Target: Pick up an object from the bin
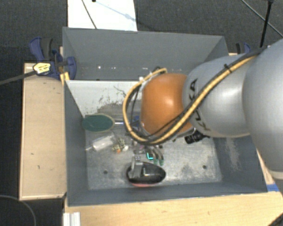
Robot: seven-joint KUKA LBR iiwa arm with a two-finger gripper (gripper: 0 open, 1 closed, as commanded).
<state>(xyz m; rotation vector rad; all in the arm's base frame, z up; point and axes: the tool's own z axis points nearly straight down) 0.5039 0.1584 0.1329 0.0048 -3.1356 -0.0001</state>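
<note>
My gripper (pixel 148 156) hangs under the arm's wrist, low over the front middle of the bin. Directly below it, by the front wall, lies a rounded black thing with a reddish underside (pixel 146 174); whether the gripper touches it I cannot tell. To the left lie a small brownish piece (pixel 118 148) and a clear plastic piece (pixel 99 144). Further back on the left rests a dark green oval disc (pixel 98 123).
The arm with its orange cover and looped cables spans the bin from the right and hides the middle and back of the floor. The bin's right floor shows bare scuffed metal. The front wall stands close in front of the black thing.
</note>
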